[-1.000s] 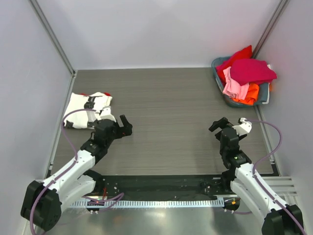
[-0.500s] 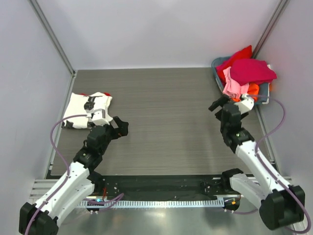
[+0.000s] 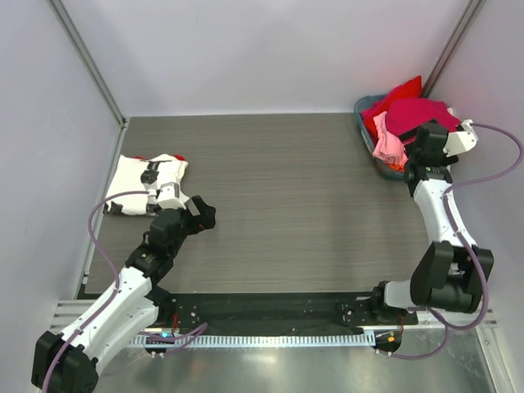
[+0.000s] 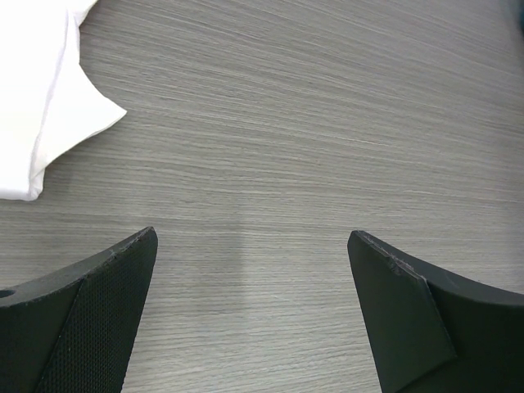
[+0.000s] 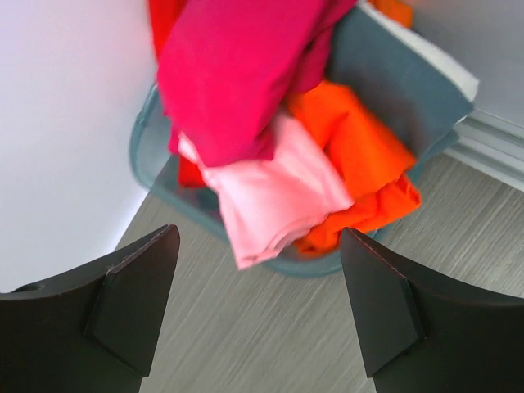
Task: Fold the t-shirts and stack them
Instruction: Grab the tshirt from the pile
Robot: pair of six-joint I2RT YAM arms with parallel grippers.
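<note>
Left wrist camera sees only a plain, smooth corner of the white t-shirt (image 4: 41,98). The overhead view shows its black and red markings. The left gripper (image 4: 250,246) stands wide open and empty over the grey wood-grain table (image 4: 286,123), on a low, bent arm. Farther off, the right arm reaches to the far right corner. The right gripper (image 5: 258,237) is open, holding nothing, above the basket (image 5: 155,176) heaped with limp magenta (image 5: 237,74), pink (image 5: 270,196) and orange t-shirts (image 5: 352,147).
</note>
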